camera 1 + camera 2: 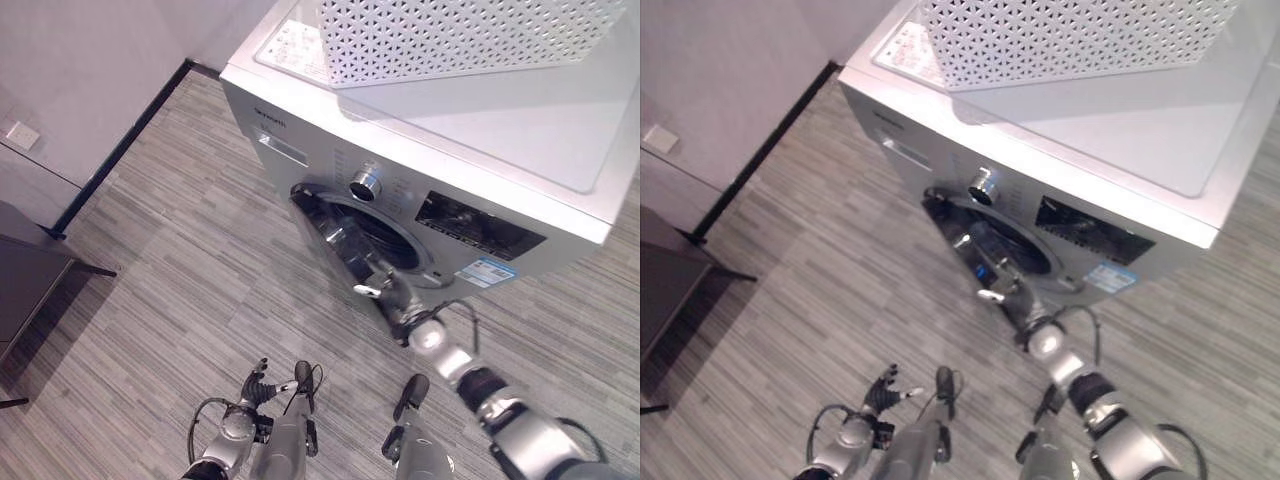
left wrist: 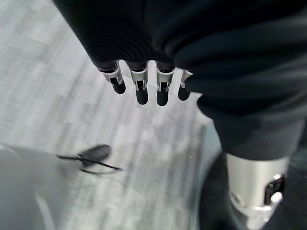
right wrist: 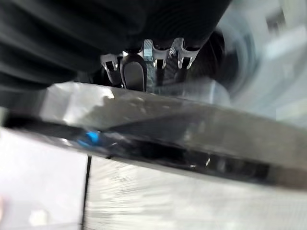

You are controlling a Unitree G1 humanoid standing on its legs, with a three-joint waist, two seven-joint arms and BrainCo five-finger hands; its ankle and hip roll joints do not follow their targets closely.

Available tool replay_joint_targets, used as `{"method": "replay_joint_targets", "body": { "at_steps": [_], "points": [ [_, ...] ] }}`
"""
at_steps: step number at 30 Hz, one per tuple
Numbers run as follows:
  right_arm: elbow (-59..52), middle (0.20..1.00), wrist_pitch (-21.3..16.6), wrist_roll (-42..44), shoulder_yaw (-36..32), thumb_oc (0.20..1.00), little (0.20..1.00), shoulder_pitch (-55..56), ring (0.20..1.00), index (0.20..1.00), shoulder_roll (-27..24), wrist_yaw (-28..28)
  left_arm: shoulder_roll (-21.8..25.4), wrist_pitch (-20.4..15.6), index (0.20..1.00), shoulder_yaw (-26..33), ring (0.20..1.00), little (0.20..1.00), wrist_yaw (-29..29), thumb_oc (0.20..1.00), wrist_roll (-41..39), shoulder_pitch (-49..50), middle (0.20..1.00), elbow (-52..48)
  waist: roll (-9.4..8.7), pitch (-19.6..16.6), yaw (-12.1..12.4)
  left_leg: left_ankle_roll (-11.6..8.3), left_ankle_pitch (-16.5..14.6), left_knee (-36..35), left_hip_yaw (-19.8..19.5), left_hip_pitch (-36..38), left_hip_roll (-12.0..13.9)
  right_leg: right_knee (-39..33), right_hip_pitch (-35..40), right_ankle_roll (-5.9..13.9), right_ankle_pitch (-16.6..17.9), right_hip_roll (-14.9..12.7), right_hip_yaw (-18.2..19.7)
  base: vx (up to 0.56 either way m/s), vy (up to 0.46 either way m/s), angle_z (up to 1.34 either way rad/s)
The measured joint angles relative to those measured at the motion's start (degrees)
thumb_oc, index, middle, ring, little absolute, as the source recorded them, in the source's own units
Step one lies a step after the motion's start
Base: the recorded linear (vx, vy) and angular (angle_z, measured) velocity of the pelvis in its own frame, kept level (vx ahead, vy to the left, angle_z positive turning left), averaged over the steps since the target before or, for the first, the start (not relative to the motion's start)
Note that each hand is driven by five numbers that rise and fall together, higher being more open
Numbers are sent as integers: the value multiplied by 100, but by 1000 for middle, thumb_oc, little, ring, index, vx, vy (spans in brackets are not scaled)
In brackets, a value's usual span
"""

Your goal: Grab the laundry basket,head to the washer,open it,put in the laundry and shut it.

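Observation:
The silver washer (image 1: pixel 520 130) stands ahead of me with a white perforated laundry basket (image 1: pixel 450 35) on its top. Its round glass door (image 1: pixel 335 240) stands partly swung out from the dark drum opening (image 1: pixel 390 240). I cannot make out any laundry inside. My right hand (image 1: pixel 392 295) is at the door's free edge. In the right wrist view its straight fingers (image 3: pixel 133 72) reach over the door's rim (image 3: pixel 168 120). My left hand (image 1: pixel 258 385) hangs low over the floor, fingers (image 2: pixel 141 86) relaxed and holding nothing.
A dark low piece of furniture (image 1: pixel 25 280) stands at the left. The wall with a black baseboard (image 1: pixel 120 150) and a socket (image 1: pixel 22 133) runs behind it. Wood-grain floor (image 1: pixel 200 270) lies open between that furniture and the washer.

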Motion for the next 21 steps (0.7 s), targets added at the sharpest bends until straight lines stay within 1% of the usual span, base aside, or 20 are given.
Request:
{"method": "replay_joint_targets", "body": {
  "at_steps": [2,3,4,5,6,7,8,9,10,11,12,13,15,16,17,19,20,21],
  "points": [
    [175,1000,-5,437,106,1000,1000,-27,1000,1000,156,43,-48,4,1000,-13,1000,1000,60,1000,8,-27,1000,4,73,-58,58,-51,-69,-6,-20,-15,58,-1,-7,-23,-21,26,-5,-9,39,-1],
    [428,1000,-7,914,126,1000,1000,-99,1000,1000,399,46,-107,16,1000,-19,1000,1000,135,1000,16,-71,1000,219,144,-65,112,-51,-69,-15,-68,-6,52,1,-13,-19,-11,28,7,0,0,0],
    [522,1000,-8,1114,220,1000,1000,-97,1000,1000,533,46,-136,67,1000,-68,1000,1000,138,1000,16,-69,1000,354,204,-100,126,-51,-69,-11,-100,-12,48,0,-14,-23,-7,28,4,-11,18,-3],
    [526,1000,-7,1130,232,1000,1000,-96,1000,1000,540,47,-137,71,1000,-74,1000,1000,138,1000,16,-68,1000,359,208,-103,128,-51,-69,-11,-106,-12,47,0,-14,-23,-7,28,4,0,0,0],
    [621,1000,1,1402,470,1000,1000,-69,1000,1000,660,161,-143,173,1000,-186,1000,1000,142,1000,14,-8,1000,543,295,-160,195,-50,-65,-4,-160,-7,36,0,-17,-35,4,28,-2,-9,-3,6],
    [699,1000,21,1574,738,1000,1000,-44,1000,1000,740,411,-153,242,1000,-171,1000,1000,147,1000,12,130,1000,533,384,-207,282,-48,-37,-8,-162,-7,38,1,-14,-37,6,30,-18,4,-40,8],
    [748,1000,85,1611,891,1000,1000,-20,1000,1000,772,564,-158,249,1000,-170,1000,1000,150,1000,12,196,1000,531,443,-245,381,-56,-21,-8,-165,-12,34,2,-11,-37,6,27,-27,4,-40,20],
    [979,1000,239,1594,1066,1000,1000,56,1000,1000,847,781,-145,247,1000,-95,1000,1000,245,1000,27,322,1000,403,565,-295,589,-68,5,-8,-248,15,24,2,90,-16,20,24,-137,26,-62,34],
    [1101,1000,307,1593,1143,1000,1000,151,1000,1000,857,820,-102,239,1000,-104,1000,1000,323,1000,32,378,1000,251,591,-313,648,-69,9,-4,-317,44,12,3,181,-10,-20,22,-215,27,-44,43],
    [1147,1000,396,1593,1172,1000,1000,240,1000,1000,893,864,-60,225,1000,-112,1000,1000,391,1000,38,404,1000,201,600,-319,722,-66,12,-5,-356,82,7,3,256,-1,-50,18,-284,27,-44,35],
    [1282,1000,422,1558,1142,1000,1000,298,1000,1000,924,909,77,343,1000,-11,1000,1000,472,1000,215,557,1000,-202,604,-329,824,-68,11,-7,-417,108,7,2,323,12,-72,23,-325,20,-50,46],
    [1422,1000,472,1465,1063,1000,1000,470,1000,1000,1006,894,445,283,1000,50,1000,1000,595,1000,537,1002,1000,-1313,563,-325,836,-67,12,-4,-559,131,-21,3,450,45,-148,17,-474,27,-47,40],
    [1495,1000,488,1352,826,1000,1000,639,1000,1000,905,904,821,299,1000,180,1000,1000,682,1000,922,1157,1000,-2205,529,-329,1015,-70,9,-9,-596,201,-42,2,546,46,-162,-1,-478,30,-44,27],
    [1540,1000,489,1345,629,1000,1000,727,1000,1000,848,900,1141,264,1000,352,1000,1000,709,1000,1136,1373,1000,-2898,501,-331,1032,-70,8,-9,-637,223,-58,3,599,78,-182,-8,-483,19,-34,13],
    [1594,1000,490,1341,462,1000,1000,789,1000,1000,813,897,1344,225,1000,539,1000,1000,736,1000,1273,1493,1000,-3355,473,-314,1051,-74,5,-9,-637,268,-72,3,653,126,-217,-10,-483,17,-37,13],
    [1657,1000,490,1329,292,1000,1000,894,1000,1000,668,888,1618,131,1000,982,1000,1000,764,1000,1357,1501,1000,-3640,411,-340,1040,-84,-2,-10,-631,362,-91,2,753,146,-224,-10,-483,11,-20,1],
    [1688,1000,488,1285,182,1000,1000,941,1000,1000,619,901,1706,128,1000,1045,1000,1000,729,1000,1352,1493,1000,-3746,369,-348,1019,-91,-9,-11,-632,395,-89,1,785,151,-230,-8,-482,0,0,0],
    [1847,1000,501,1196,109,1000,1000,972,1000,1000,521,895,1781,44,1000,987,1000,1000,586,1000,1315,1465,1000,-3818,257,-399,977,-94,-13,-10,-627,400,-72,2,779,149,-233,-10,-478,45,33,-2]
  ]
}}
